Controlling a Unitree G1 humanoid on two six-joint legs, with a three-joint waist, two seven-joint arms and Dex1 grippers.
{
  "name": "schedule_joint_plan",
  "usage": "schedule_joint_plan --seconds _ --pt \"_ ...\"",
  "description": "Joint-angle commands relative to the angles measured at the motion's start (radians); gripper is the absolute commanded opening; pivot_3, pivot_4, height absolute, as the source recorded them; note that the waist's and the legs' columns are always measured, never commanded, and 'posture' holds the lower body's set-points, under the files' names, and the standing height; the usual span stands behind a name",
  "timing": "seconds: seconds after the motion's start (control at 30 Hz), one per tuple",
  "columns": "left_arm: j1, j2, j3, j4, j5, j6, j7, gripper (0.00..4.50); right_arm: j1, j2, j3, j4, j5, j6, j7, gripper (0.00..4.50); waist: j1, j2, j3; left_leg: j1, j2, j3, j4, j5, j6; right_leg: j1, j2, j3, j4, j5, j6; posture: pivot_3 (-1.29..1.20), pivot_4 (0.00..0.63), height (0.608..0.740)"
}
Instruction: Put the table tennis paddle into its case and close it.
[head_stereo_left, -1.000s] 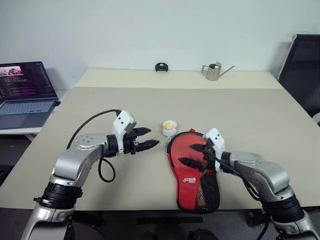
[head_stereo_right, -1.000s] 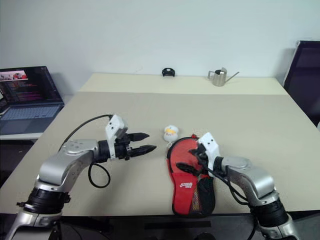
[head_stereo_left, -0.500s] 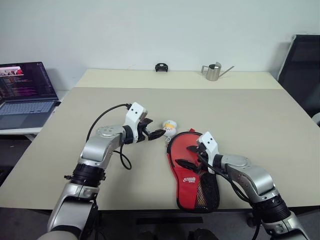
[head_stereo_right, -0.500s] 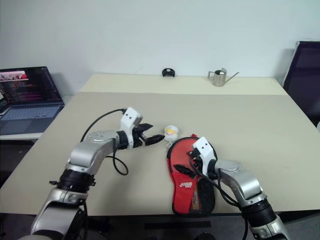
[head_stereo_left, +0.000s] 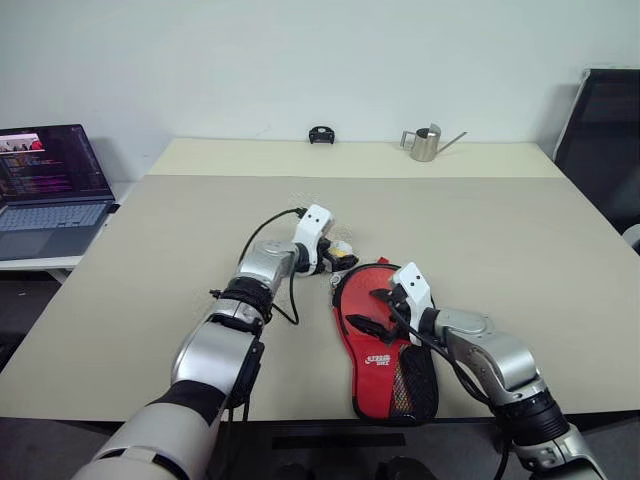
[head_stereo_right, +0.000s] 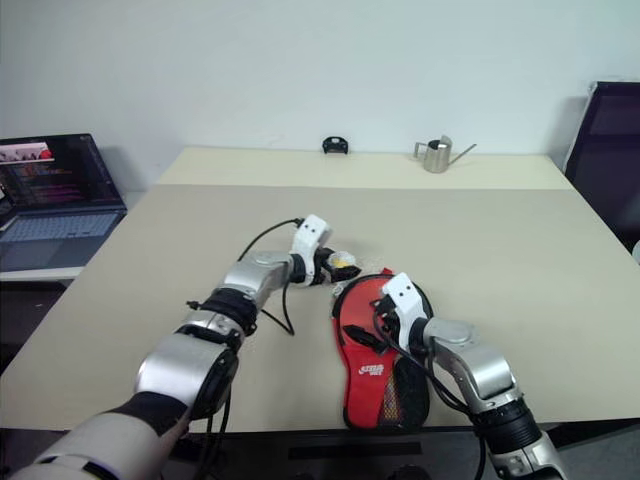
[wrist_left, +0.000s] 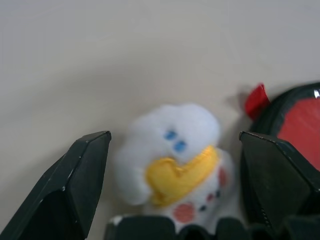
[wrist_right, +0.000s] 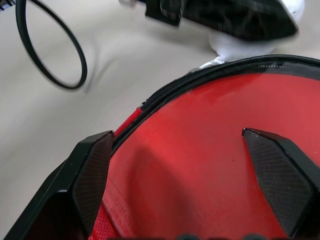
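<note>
The case (head_stereo_left: 385, 345) lies flat near the table's front edge, red side up, with its mesh pocket and white logo towards me and black zipper edging (wrist_right: 165, 95) around it. The table tennis paddle is hidden; no handle shows. My right gripper (head_stereo_left: 365, 308) hovers open just over the case's round red part (wrist_right: 200, 165), with nothing between its fingers. A small white and yellow plush toy (wrist_left: 175, 160) sits on the table at the case's far rim. My left gripper (head_stereo_left: 335, 263) is open, with one finger on each side of the toy and a small red tab (wrist_left: 256, 99) beside it.
An open laptop (head_stereo_left: 50, 185) stands on a side table to the left. A metal watering can (head_stereo_left: 427, 143) and a small black object (head_stereo_left: 321, 134) sit at the table's back edge. A black chair (head_stereo_left: 600, 140) stands on the right. The left arm's cable (wrist_right: 50, 55) loops beside the case.
My left arm has reached forward and right to the plush toy and its jaws have opened wider around it. The right gripper has stayed over the case.
</note>
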Motion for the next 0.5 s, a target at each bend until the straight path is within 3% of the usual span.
schedule_joint_plan --seconds 0.03,0.13,0.2,0.5 --pt "-0.035 -0.010 -0.004 0.034 0.037 -0.038 -0.037 4.48 0.019 0.008 -0.004 -0.007 -0.004 0.019 -0.014 4.50 0.000 0.000 0.000 0.000 0.000 0.000 0.000 0.000 0.000 0.000 0.000 0.000 0.000 0.000 0.000 0.00 0.150 0.740" --pt "-0.031 -0.015 0.003 0.048 0.053 -0.050 -0.054 4.48 0.024 0.012 -0.011 -0.013 -0.002 0.022 -0.020 4.50 0.002 0.000 0.000 0.000 0.000 0.000 0.000 0.000 0.000 0.000 0.000 0.000 0.000 0.000 0.000 0.00 0.150 0.740" --pt "-0.021 -0.017 0.004 0.051 0.063 -0.060 -0.058 4.11 0.027 0.013 -0.016 -0.017 0.001 0.024 -0.026 4.50 0.002 0.000 0.000 0.000 0.000 0.000 0.000 0.000 0.000 0.000 0.000 0.000 0.000 0.000 0.000 0.00 0.150 0.740" --pt "0.024 0.007 0.012 0.021 0.079 -0.066 -0.118 1.10 0.005 -0.005 -0.024 0.017 -0.037 0.021 -0.057 4.50 0.002 0.000 0.000 0.000 0.000 0.000 0.000 0.000 0.000 0.000 0.000 0.000 0.001 0.000 0.000 0.00 0.150 0.740"
